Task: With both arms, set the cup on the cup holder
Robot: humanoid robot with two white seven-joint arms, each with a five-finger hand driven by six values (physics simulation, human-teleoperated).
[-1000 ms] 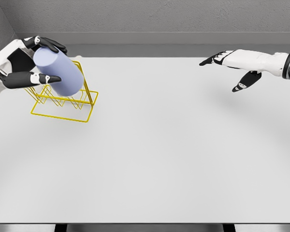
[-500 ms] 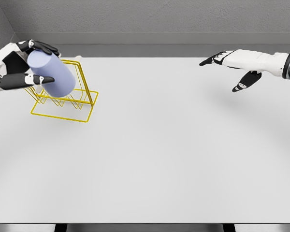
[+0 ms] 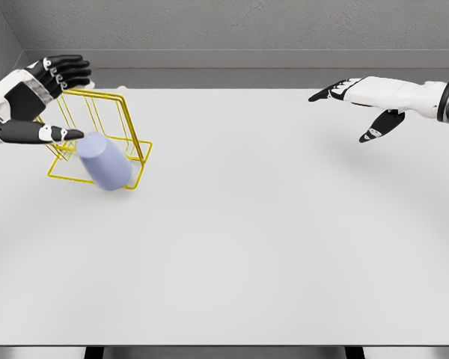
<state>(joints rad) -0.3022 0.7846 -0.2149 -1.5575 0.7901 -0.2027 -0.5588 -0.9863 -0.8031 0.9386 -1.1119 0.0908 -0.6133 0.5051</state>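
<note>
A pale lavender cup (image 3: 104, 161) lies tilted against the front of the yellow wire cup holder (image 3: 138, 146), low over its base frame, and no hand touches it. My left hand (image 3: 51, 101) hovers just up and left of the cup, over the holder's left side, fingers spread and empty. My right hand (image 3: 357, 107) hangs far off at the upper right above the table, fingers extended and holding nothing.
The white table (image 3: 269, 239) stretches wide to the front and right of the holder. A grey wall (image 3: 232, 26) runs behind the table's far edge, with a corner at the upper left.
My left hand has let go of the cup. The cup has dropped down and to the right, from within the fingers to the holder's front base. The right arm has not moved.
</note>
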